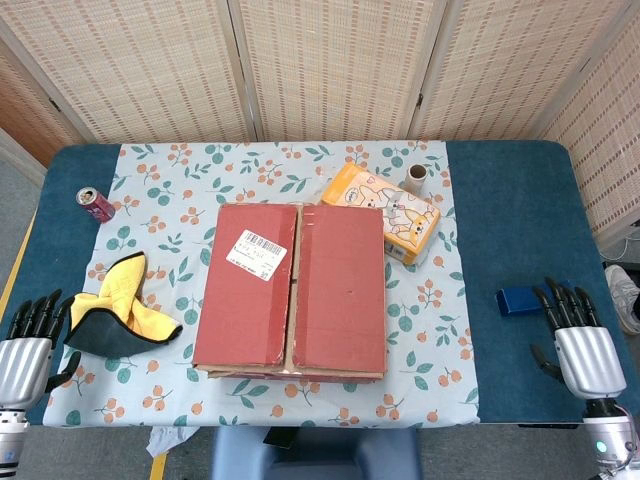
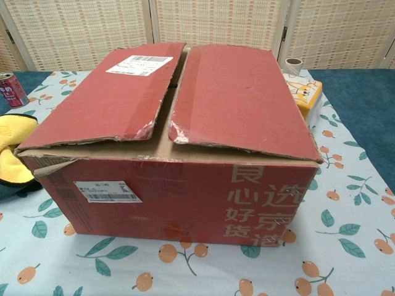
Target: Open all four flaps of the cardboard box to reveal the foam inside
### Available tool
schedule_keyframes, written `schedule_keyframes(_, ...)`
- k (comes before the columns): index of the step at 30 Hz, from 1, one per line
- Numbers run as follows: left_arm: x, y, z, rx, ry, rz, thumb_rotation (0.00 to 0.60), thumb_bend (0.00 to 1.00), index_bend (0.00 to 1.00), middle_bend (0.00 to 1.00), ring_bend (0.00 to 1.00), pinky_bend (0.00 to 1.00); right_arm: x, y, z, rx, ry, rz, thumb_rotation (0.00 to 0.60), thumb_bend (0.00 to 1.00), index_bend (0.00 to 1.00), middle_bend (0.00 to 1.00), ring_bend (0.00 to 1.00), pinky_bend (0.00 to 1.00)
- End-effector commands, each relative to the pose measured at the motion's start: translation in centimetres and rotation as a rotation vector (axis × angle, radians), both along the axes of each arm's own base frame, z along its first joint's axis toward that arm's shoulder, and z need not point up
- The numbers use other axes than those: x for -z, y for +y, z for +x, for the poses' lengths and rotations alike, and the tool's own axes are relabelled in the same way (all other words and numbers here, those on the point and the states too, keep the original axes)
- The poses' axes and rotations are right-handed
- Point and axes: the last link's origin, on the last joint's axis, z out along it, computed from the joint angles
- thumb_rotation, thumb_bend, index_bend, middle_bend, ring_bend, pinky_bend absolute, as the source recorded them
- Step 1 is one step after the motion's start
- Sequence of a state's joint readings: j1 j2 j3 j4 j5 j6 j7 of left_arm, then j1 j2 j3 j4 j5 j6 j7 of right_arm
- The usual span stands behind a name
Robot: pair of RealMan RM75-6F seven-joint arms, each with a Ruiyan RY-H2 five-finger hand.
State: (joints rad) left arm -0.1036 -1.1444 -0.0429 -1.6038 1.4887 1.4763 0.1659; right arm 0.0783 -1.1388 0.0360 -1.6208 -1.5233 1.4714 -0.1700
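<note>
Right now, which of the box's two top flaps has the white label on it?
The left flap, on the yellow cloth's side; the right flap is bare red.

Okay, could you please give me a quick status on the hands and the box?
Left hand and right hand open, clear of the box. Cardboard box closed, top flaps down. Nothing on the flaps.

Soda can [image 1: 96, 203], yellow cloth [image 1: 120, 305], tissue pack [image 1: 392, 212], blue block [image 1: 517, 300].

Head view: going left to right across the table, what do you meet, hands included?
Left hand → soda can → yellow cloth → cardboard box → snack pack → blue object → right hand.
</note>
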Motion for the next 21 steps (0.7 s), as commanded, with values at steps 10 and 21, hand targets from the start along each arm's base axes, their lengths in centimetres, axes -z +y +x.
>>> schedule_keyframes(10, 0.4, 0.4, 0.0, -0.002, 0.017, -0.013, 0.6, 0.42, 0.0, 0.0, 0.0, 0.0, 0.8, 0.9, 0.9, -0.105, -0.045, 0.075, 0.6, 0.38, 0.0, 0.0, 0.0, 0.0)
schedule_keyframes(21, 0.3, 1.1, -0.4, -0.02, 0.029, -0.006, 0.6, 0.42, 0.0, 0.0, 0.0, 0.0, 1.5, 2.7, 5.7, -0.347, -0.136, 0.22, 0.6, 0.38, 0.0, 0.0, 0.0, 0.0)
